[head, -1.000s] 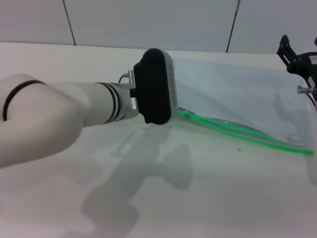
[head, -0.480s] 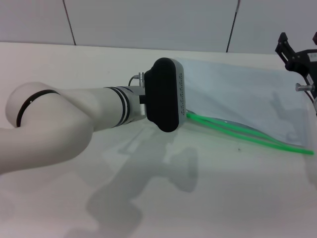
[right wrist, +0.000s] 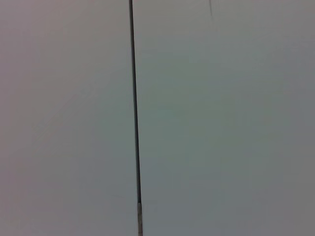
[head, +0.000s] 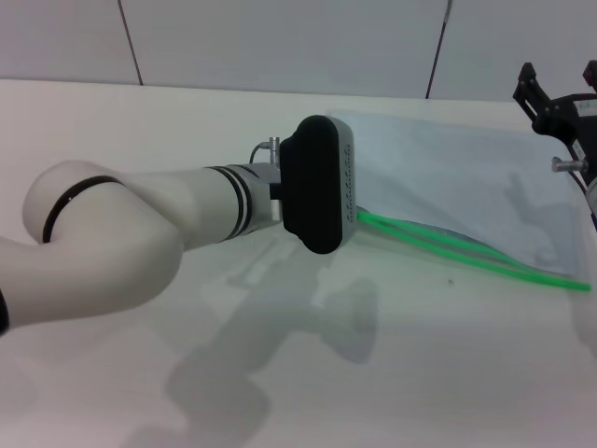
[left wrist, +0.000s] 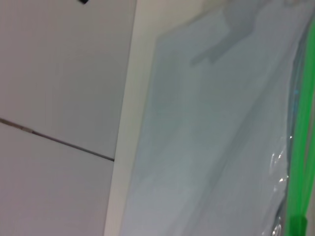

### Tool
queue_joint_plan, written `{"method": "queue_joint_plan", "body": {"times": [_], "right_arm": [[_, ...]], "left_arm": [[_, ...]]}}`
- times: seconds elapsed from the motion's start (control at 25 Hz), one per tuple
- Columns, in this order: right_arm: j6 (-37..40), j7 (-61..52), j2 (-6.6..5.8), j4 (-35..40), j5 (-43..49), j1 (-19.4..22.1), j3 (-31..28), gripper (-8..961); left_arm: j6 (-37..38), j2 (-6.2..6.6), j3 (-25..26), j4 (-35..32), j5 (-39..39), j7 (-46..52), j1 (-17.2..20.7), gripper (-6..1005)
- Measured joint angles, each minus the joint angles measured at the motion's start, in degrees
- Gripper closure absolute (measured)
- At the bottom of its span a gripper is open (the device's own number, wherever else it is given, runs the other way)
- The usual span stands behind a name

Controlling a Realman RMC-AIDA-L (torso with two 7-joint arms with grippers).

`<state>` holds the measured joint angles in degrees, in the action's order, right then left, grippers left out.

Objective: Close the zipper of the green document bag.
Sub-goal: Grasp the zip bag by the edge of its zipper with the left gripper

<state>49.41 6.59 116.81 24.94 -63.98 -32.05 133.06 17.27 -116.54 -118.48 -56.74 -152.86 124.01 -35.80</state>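
Zipper (head: 466,250) runs along the near edge of the bag (head: 448,177), toward the counter's (head: 187,121) right edge, its two strips still parted; left hand (head: 347,210) sits at its left end — grip hidden, I cannot tell; right hand (head: 560,107) hovers open, far right.

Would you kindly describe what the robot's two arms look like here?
The left arm is smooth white with black ring seams, a silver wrist collar, and a rounded black-and-grey housing. The right claw is black angular metal with a silver bolt.
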Motion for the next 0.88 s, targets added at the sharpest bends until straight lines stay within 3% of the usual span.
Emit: {"method": "queue_joint_plan", "body": {"times": [0.52,0.88], "right_arm": [[0.0,0.0,0.00,0.0,0.0,-0.1,0.0,91],[0.0,0.0,0.00,-0.1,0.0,-0.2,0.0,93]], "left_arm": [[-3.5,-0.23,-3.4,2.9,1.8,0.5,-2.1,317],[-5.9,-0.26,-3.6,4.8,2.0,0.5,-2.1,322]]}}
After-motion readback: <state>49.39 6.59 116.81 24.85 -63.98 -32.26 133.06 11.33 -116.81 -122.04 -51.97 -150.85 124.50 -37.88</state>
